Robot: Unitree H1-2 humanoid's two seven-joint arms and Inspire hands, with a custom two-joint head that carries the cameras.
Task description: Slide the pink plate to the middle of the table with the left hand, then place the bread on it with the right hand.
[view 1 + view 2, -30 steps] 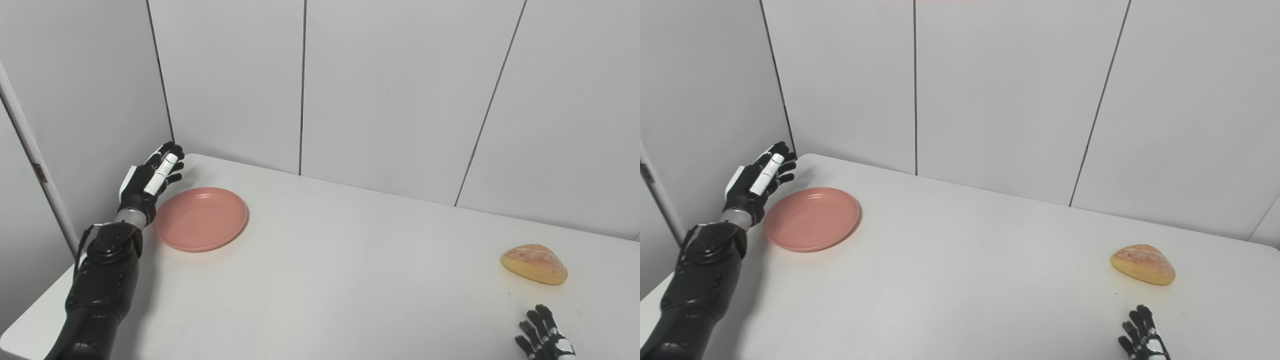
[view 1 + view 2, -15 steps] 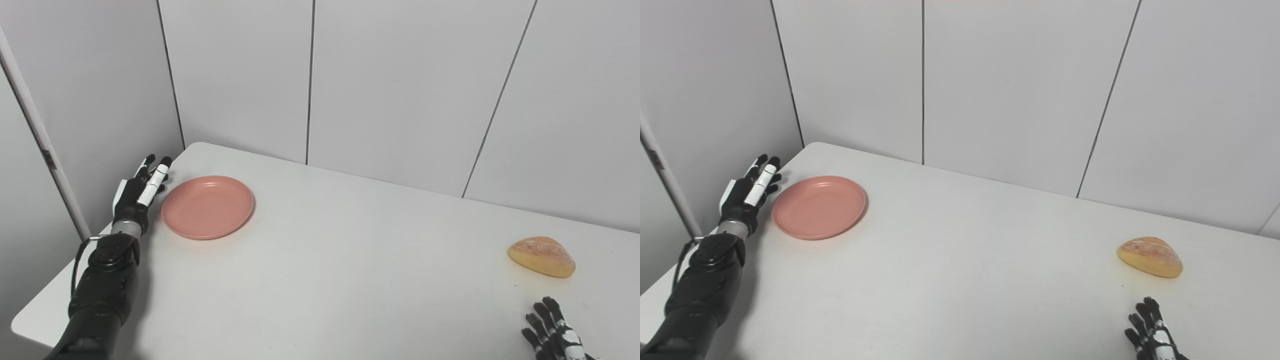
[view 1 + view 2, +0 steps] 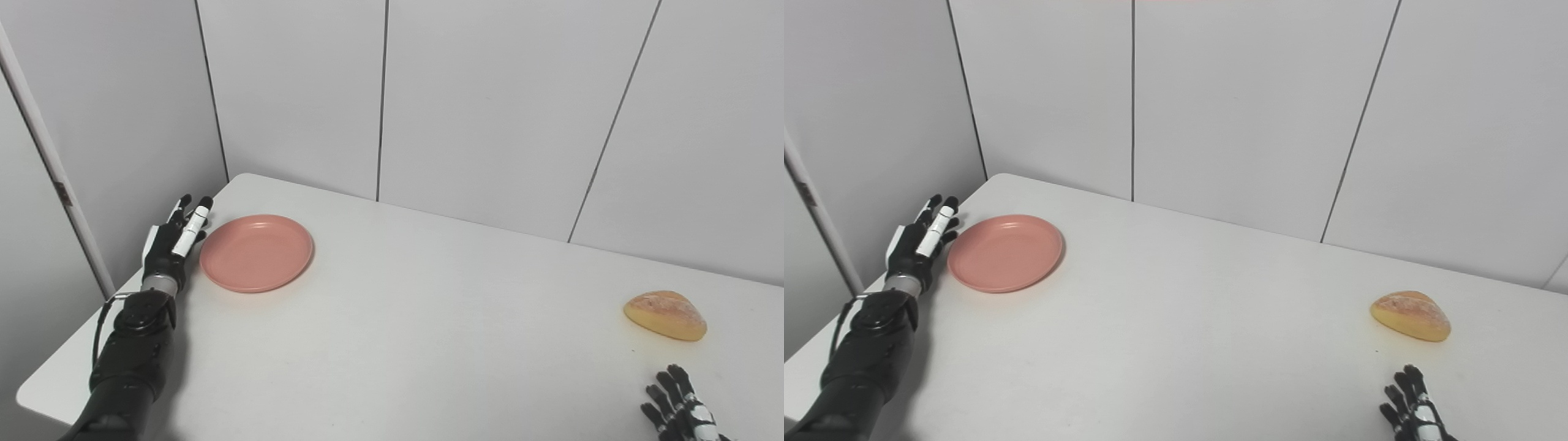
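The pink plate [image 3: 256, 252] lies flat at the far left of the white table [image 3: 416, 331], near the back corner. My left hand [image 3: 170, 239] stands open just to the left of the plate's rim, fingers stretched toward the wall, holding nothing. Whether it touches the rim I cannot tell. The bread [image 3: 665, 315], a golden rounded loaf, sits at the far right of the table. My right hand [image 3: 680, 409] shows only its spread fingers at the bottom right, open, well short of the bread.
Grey wall panels close off the back and left of the table. The table's left edge [image 3: 73, 343] runs right beside my left forearm [image 3: 131, 355].
The camera shifted, so the whole scene sits a little higher and further right. My left hand came down from above the plate's far-left rim to table level beside it. The plate and bread stayed put.
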